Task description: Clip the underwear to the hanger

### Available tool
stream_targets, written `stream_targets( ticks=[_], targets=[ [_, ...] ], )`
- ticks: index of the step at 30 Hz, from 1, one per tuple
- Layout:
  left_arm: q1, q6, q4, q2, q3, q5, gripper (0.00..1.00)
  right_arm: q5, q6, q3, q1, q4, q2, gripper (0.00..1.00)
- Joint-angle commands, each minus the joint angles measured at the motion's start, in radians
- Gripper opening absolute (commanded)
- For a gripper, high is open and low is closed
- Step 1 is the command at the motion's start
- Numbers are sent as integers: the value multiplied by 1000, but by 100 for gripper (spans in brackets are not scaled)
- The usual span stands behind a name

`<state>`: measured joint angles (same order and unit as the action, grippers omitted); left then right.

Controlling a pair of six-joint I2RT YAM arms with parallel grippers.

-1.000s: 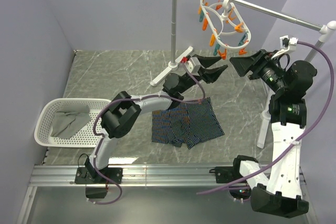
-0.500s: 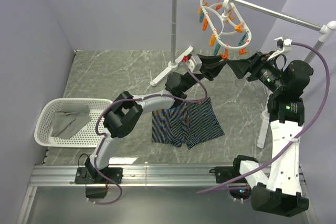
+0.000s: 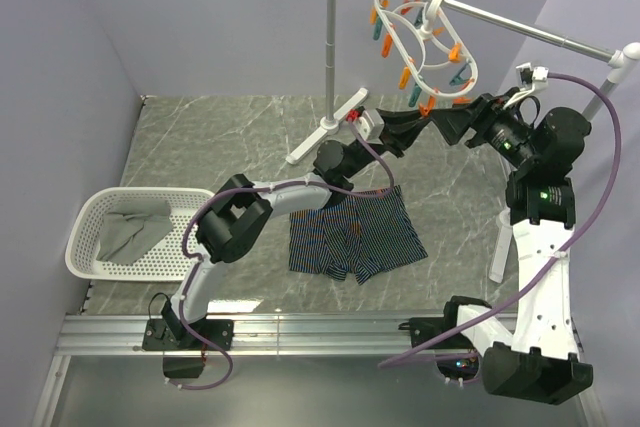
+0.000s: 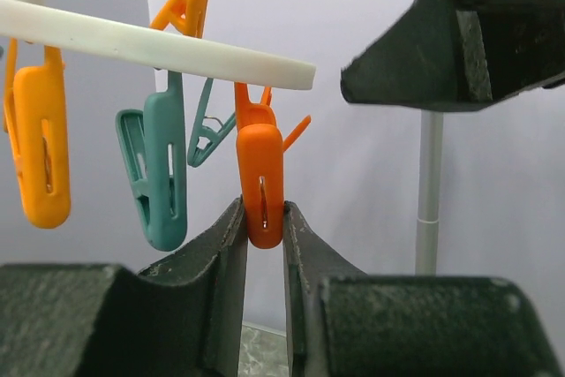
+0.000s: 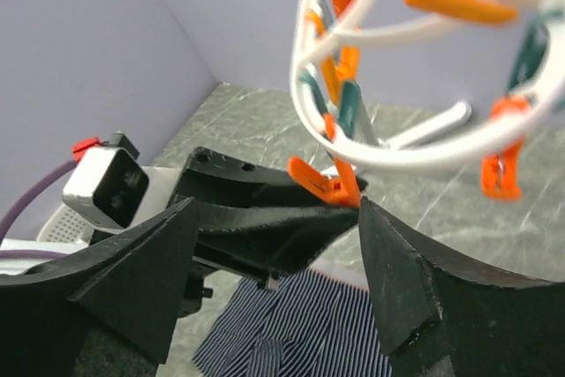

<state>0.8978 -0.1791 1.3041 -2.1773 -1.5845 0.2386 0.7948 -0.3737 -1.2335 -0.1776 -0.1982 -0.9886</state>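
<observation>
While left end effector (image 4: 263, 220) is pinching an orange peg (image 4: 260, 161) on the hanger (image 4: 132, 41), right end effector (image 5: 274, 227) is gaping empty (underwear (image 3: 358, 239) lying flat on desk (image 3: 230, 137)); am judging a centred, untwisted pinch safest.

Grey marble-pattern table (image 3: 230, 137). Striped navy underwear (image 3: 370, 242) lies spread flat near the centre. White perforated basket (image 3: 85, 237) sits at the left edge, with a grey-green cloth (image 3: 130, 232) inside. Rail stand (image 3: 325, 129) feet rest at far centre and right.

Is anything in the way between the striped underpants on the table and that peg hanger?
The left arm is. The underwear lies flat on the table; the left claw pinches an orange peg on the hanger.
</observation>
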Motion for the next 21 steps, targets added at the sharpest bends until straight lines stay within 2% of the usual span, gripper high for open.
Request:
stream_targets(
  ticks=[1,7,21],
  targets=[
    [12,-14,101,86,20,79,1,6,82,-10,45,87,15,77],
    [12,-28,37,131,32,116,0,-57,194,-38,84,40,-13,75],
    [12,-52,-37,151,21,214,0,-170,205,-20,173,124,-9,73]
  ],
)
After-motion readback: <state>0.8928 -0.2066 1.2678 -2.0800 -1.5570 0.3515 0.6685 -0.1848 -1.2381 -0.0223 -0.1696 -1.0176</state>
